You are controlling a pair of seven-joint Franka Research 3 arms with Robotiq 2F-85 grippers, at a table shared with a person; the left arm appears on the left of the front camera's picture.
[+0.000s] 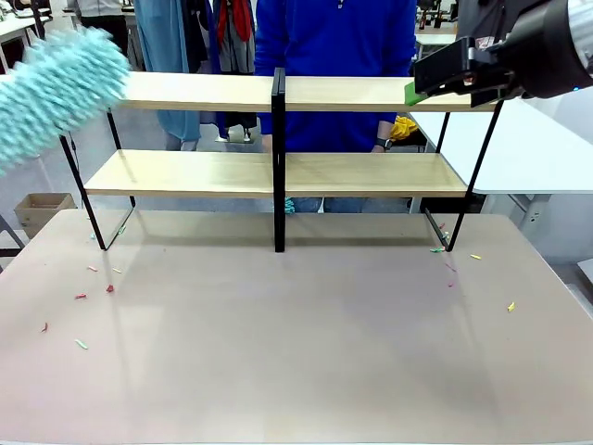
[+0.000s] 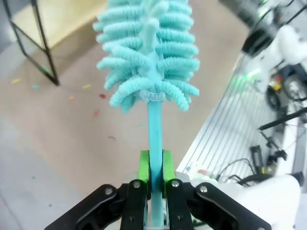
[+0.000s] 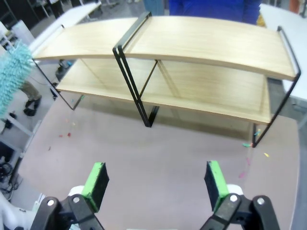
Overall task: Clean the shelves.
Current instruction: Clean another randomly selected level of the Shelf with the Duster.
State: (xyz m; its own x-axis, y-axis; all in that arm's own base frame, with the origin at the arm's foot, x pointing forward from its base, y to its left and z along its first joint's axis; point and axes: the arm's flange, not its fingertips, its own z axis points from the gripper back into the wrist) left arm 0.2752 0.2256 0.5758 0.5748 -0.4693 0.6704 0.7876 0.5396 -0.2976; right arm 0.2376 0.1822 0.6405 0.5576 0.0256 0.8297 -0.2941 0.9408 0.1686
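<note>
The shelves (image 1: 278,171), two long light-wood boards in a thin black frame with a central post, stand at the far side of the beige table (image 1: 296,352). A fluffy teal duster (image 1: 56,93) hovers by the left end of the top board. In the left wrist view my left gripper (image 2: 152,165) is shut on the duster (image 2: 146,52) by its thin teal handle. My right gripper (image 1: 417,88) hangs at the top board's right end. From above and in front of the shelves (image 3: 163,43), the right gripper (image 3: 155,184) stands open with nothing between its green pads (image 3: 96,184).
Small coloured scraps lie on the table at the left (image 1: 93,297) and at the right (image 1: 510,306), some by the shelf's right foot (image 1: 435,248). A person in a blue top (image 1: 334,46) stands behind the shelves. A white table (image 1: 528,148) stands at the right.
</note>
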